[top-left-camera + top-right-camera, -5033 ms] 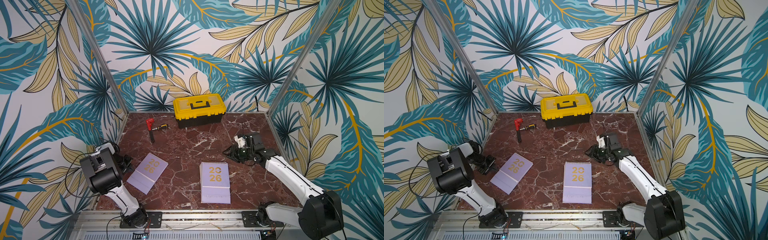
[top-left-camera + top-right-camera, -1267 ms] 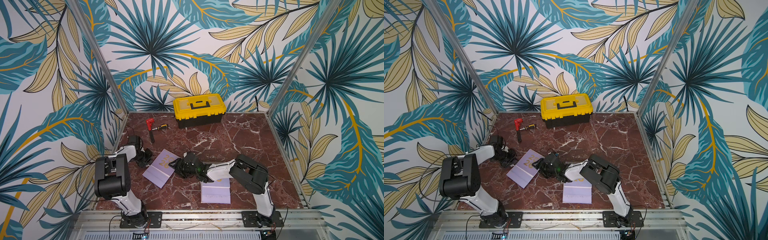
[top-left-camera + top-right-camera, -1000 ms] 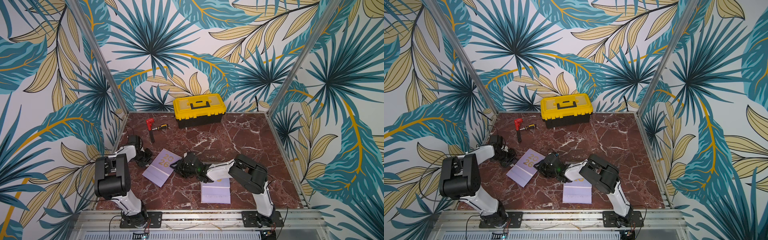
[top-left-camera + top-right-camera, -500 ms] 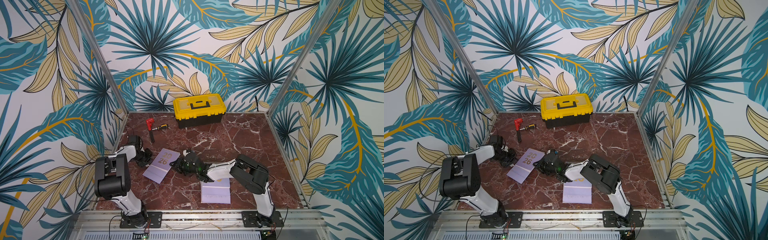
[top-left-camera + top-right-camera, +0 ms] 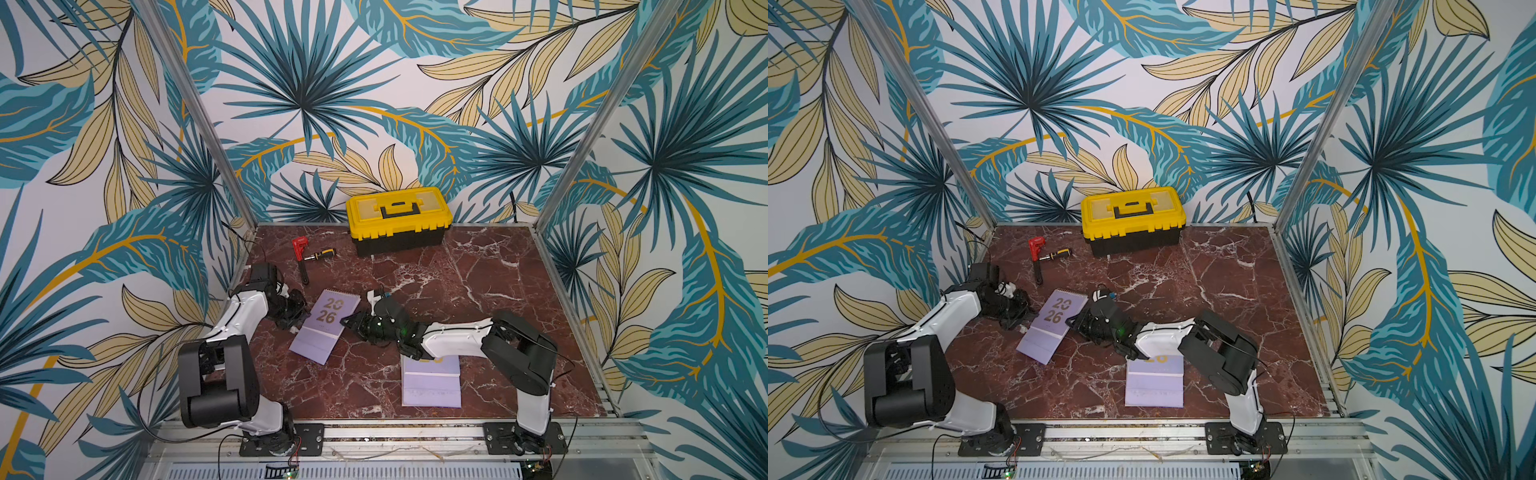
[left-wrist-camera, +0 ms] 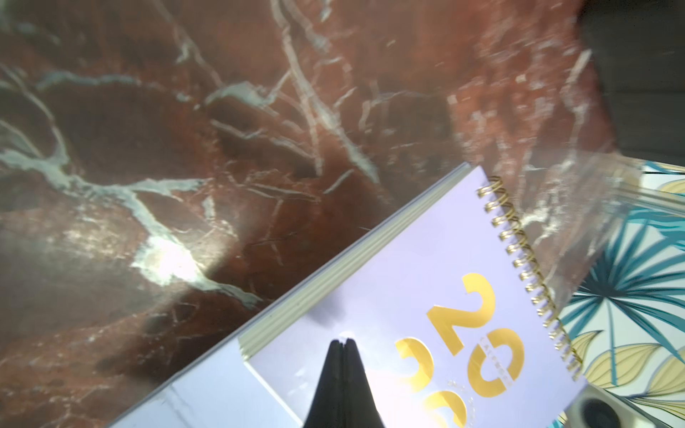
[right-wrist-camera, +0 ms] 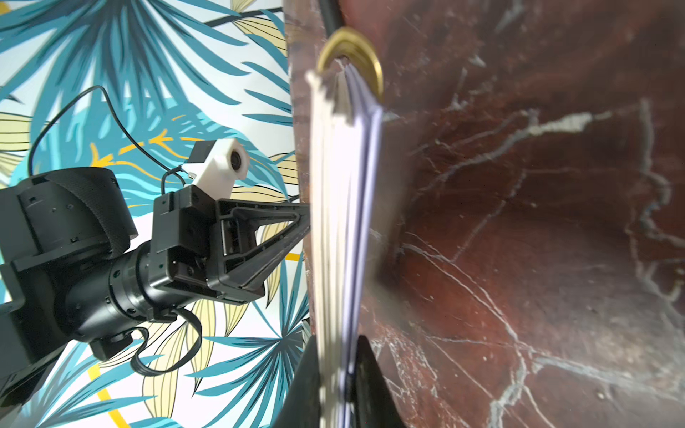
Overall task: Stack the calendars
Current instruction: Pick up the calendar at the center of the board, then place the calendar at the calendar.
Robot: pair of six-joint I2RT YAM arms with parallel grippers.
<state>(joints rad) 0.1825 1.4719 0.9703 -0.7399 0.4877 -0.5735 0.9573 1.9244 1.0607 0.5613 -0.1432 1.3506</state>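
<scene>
A lavender calendar (image 5: 326,326) with gold "2026" lies left of centre, its right side tipped up off the marble. My right gripper (image 5: 345,322) is shut on that right edge; the right wrist view shows its jaws clamped on the stacked pages (image 7: 341,222). My left gripper (image 5: 297,327) is at the calendar's left edge, shut with nothing between its fingers. In the left wrist view its tips (image 6: 343,339) rest against the cover (image 6: 426,296). Another lavender calendar (image 5: 432,384) lies flat near the front, partly under my right arm. Both calendars (image 5: 1052,326) (image 5: 1154,386) appear in both top views.
A yellow-and-black toolbox (image 5: 399,220) stands at the back wall. A red tool (image 5: 300,245) and a screwdriver (image 5: 320,254) lie at the back left. Patterned walls with metal posts enclose the marble floor (image 5: 478,282) on three sides.
My right gripper has closed on the left calendar's right edge and lifted it, so the calendar has turned and tipped up. The left gripper stays shut at the calendar's left edge.
</scene>
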